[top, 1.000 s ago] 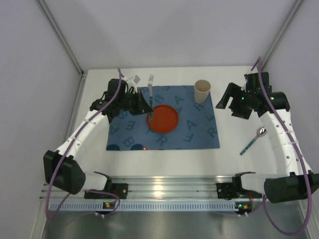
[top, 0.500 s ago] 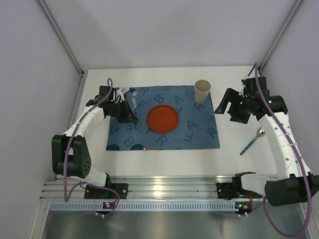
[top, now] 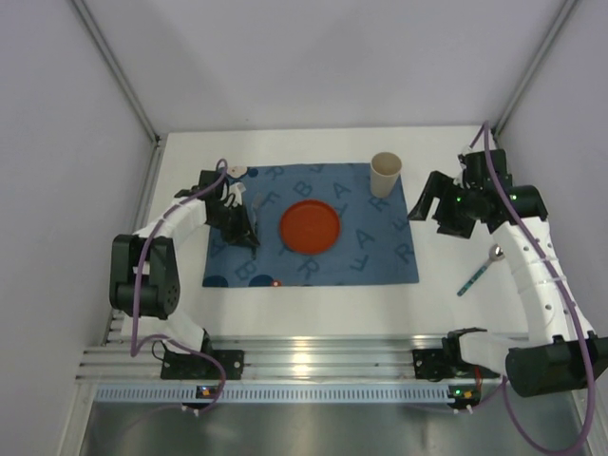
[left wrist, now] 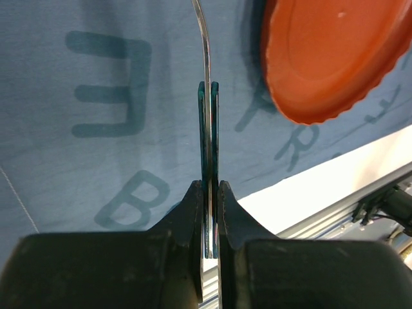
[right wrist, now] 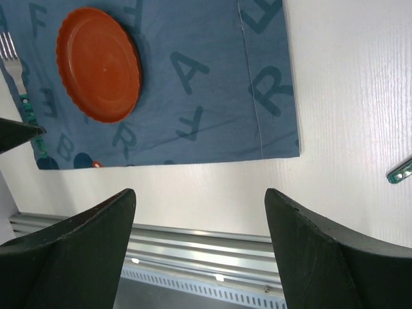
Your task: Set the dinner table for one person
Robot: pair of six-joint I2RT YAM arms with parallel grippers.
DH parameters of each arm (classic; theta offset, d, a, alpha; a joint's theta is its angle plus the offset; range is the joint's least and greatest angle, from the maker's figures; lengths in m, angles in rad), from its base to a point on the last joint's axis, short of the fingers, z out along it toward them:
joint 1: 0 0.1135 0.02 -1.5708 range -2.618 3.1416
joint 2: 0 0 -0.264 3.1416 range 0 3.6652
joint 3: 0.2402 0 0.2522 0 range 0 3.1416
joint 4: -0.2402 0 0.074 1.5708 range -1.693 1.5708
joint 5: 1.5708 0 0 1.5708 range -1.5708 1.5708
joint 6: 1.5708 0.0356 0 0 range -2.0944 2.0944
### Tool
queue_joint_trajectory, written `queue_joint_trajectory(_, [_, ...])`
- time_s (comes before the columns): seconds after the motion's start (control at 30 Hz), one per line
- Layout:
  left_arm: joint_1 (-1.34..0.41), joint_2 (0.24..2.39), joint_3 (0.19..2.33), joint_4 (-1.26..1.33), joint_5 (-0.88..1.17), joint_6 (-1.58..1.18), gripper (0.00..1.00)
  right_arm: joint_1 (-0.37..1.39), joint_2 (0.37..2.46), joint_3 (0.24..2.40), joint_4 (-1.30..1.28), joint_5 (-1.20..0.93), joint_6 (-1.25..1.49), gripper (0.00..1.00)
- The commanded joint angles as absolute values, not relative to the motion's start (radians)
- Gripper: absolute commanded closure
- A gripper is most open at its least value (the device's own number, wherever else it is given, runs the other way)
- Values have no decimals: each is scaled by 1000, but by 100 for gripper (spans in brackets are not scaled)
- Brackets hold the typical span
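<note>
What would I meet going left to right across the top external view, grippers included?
left gripper, shut on the fork → orange plate → paper cup → right gripper, open → spoon, lying on the dinner table

the dinner table is a large, flat, white rectangle lying level, its long side running left to right in the top view. a ribbed aluminium rail runs along its near edge. up close the white surface seems faintly grained, though the lines are hard to make out.
</note>
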State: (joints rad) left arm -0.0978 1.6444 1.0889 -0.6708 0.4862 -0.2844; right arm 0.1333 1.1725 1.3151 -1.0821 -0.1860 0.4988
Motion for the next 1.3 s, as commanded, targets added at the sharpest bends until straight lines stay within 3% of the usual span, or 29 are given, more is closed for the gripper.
queue_joint_trajectory(0.0, [-92, 1666, 1132, -684, 444, -253, 100, 149, 1161, 1313, -1051, -193, 491, 19])
queue_joint_trajectory(0.3, [-92, 1712, 1129, -693, 397, -259, 100, 149, 1157, 1298, -1051, -181, 486, 19])
queue_joint_trajectory(0.63, [-87, 1749, 1147, -715, 327, -270, 75, 147, 1161, 1293, -1051, -172, 482, 19])
queue_joint_trajectory(0.83, [-83, 1747, 1158, -726, 302, -271, 70, 147, 1166, 1295, -1049, -170, 479, 19])
queue_joint_trajectory(1.27, [-81, 1631, 1195, -704, 362, -325, 71, 147, 1178, 1282, -1049, -155, 474, 19])
